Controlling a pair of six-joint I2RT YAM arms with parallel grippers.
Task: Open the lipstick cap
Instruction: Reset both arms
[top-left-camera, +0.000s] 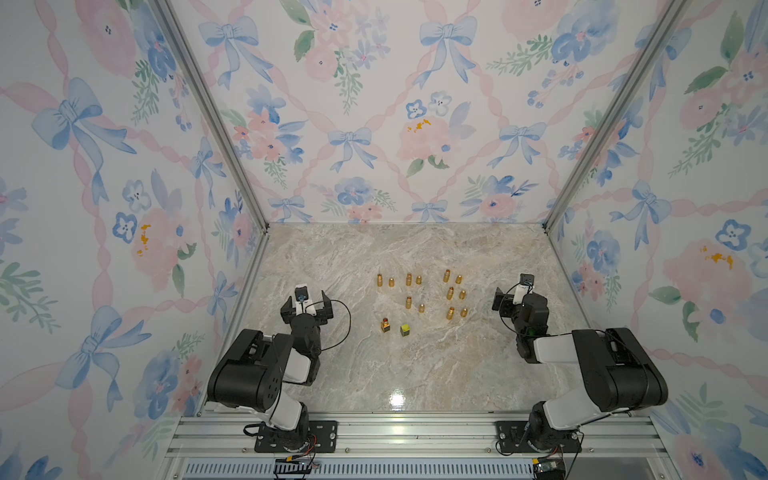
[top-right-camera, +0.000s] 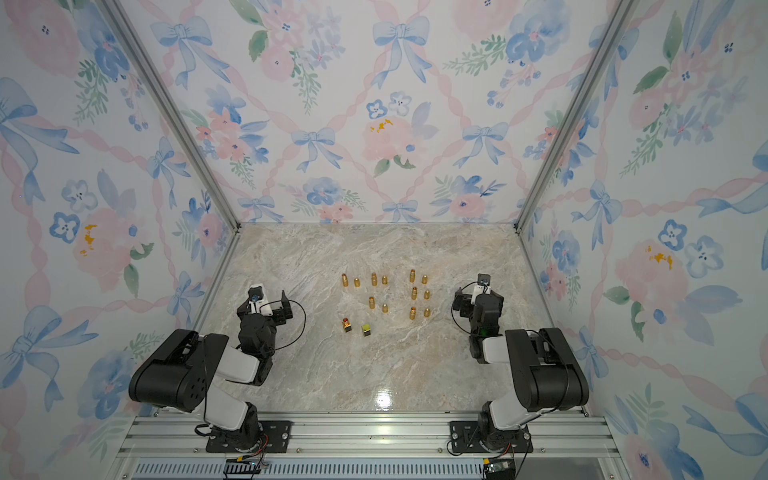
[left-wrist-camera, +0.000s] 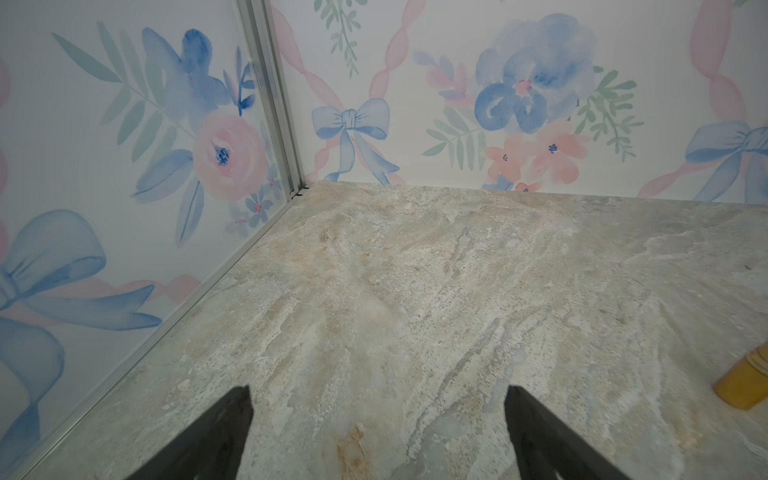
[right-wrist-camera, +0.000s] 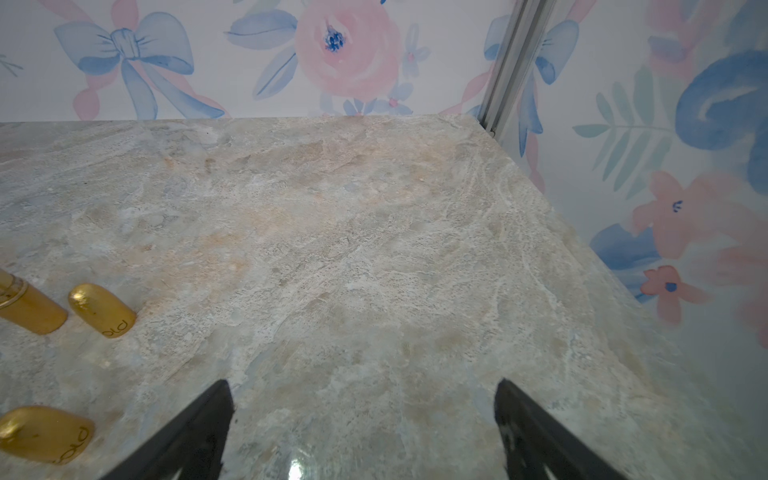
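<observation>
We find the square lipstick (top-left-camera: 385, 325) standing upright on the marble counter (top-left-camera: 415, 374). It is roughly midway between the two arms and nearer the front edge than the rounded gold tubes and caps. Its red tip shows bare at the top, and the square cap (top-left-camera: 405, 330) sits on the counter just beside it, on the right arm's side and apart from it. Behind this pair, toward the back wall, stand six more pairs in loose rows. In each, one of the taller gold tubes (top-left-camera: 409, 279) has one of the shorter rounded gold caps (top-left-camera: 419, 280) just beside it. In both top views they are too small for us to tell more. Our left hand (left-wrist-camera: 379, 390) is released, with its two dark fingers (left-wrist-camera: 232, 419) spread wide over bare stone near the left wall and nothing between them. Only the foot of one gold tube shows at the edge of its wrist view. Our right hand (right-wrist-camera: 362, 381) is also released and empty, its fingers wide apart above bare counter near the right wall. Its wrist view catches one tube and two caps off to one side, well clear of the fingers. Both hands are well apart from the square lipstick and its cap.
</observation>
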